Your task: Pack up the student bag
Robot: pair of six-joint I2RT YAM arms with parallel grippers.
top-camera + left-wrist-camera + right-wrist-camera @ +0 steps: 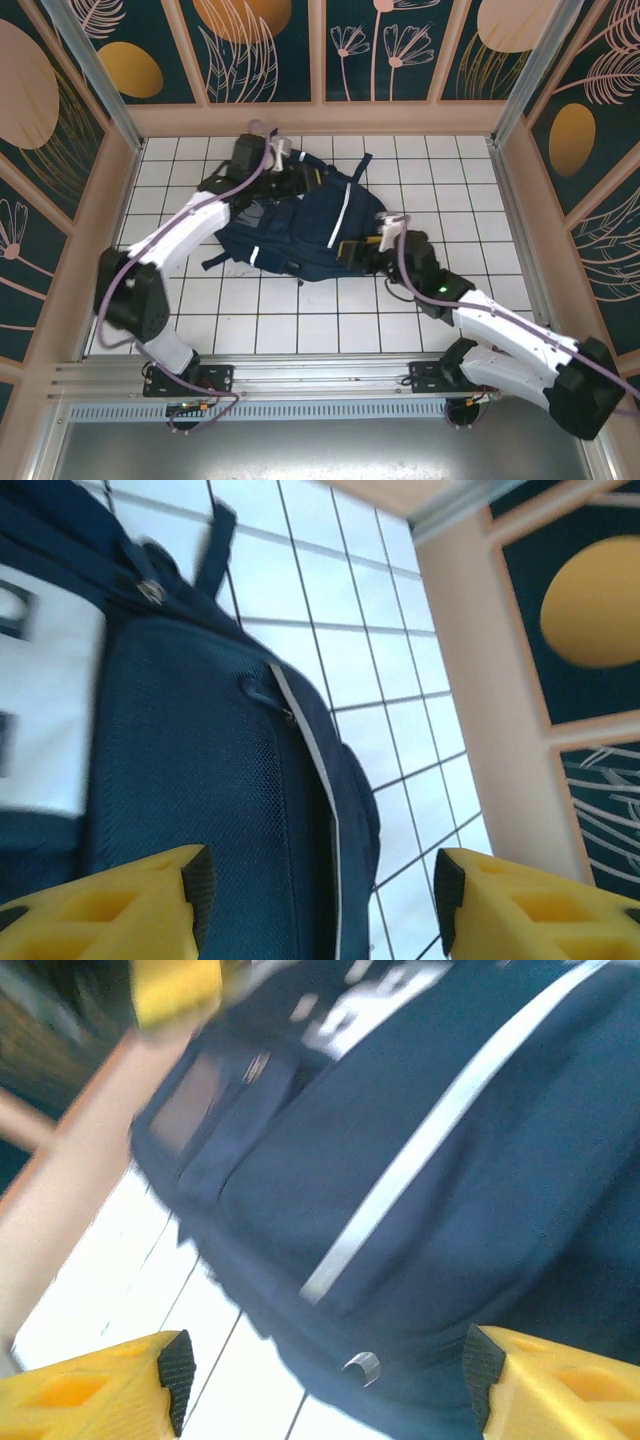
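Note:
The student bag (300,225), navy blue with white stripes, lies flat in the middle of the tiled table. My left gripper (292,172) hovers over the middle of the bag's far part. In the left wrist view it (320,892) is open, its yellow fingers (130,905) straddling the bag's mesh pocket (190,770) without touching it. My right gripper (368,256) sits at the bag's near right edge. In the right wrist view it (325,1372) is open over the bag's edge (450,1210), with a small metal zipper pull (362,1365) between the fingers.
White tiled table surface (300,320) stretches in front of the bag. A tan raised wall (480,660) rims the table close to the bag's far side. The left arm's yellow finger (175,990) shows at the top of the right wrist view.

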